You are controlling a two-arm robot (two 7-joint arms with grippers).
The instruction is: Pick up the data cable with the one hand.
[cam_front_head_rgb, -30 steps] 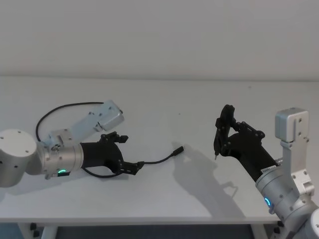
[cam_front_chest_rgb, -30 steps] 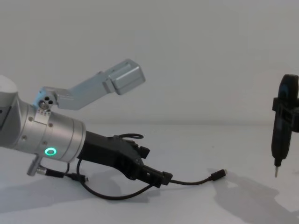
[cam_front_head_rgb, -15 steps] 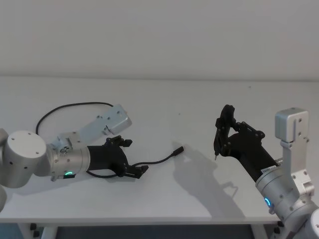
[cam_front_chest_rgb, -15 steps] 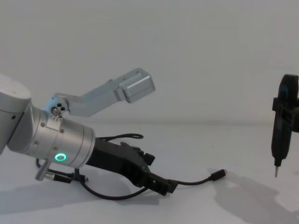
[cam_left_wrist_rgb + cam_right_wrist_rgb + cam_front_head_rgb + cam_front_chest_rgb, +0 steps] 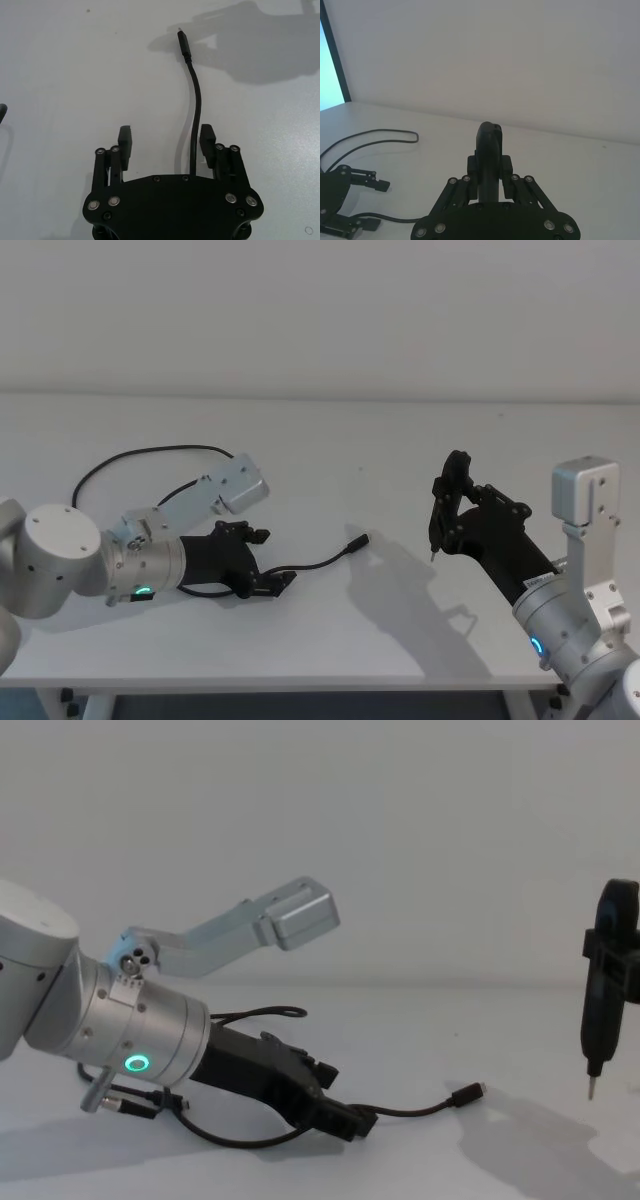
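Head view: table [image 5: 330, 455], wall [image 5: 320, 310]; left fingers [image 5: 206, 141] spread astride cable [image 5: 320, 562]; right fingers [image 5: 507, 167] clench tool [image 5: 489, 145].

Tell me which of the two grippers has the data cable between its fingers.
The left gripper: down at the table, fingers open on either side of the data cable. The right gripper is raised, apart from it, shut on a dark pointed tool.

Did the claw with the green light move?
Yes. The left gripper sank nearer the table and slid slightly toward the cable's free plug, which stayed put. The right gripper hangs at right, gripping a dark tool.
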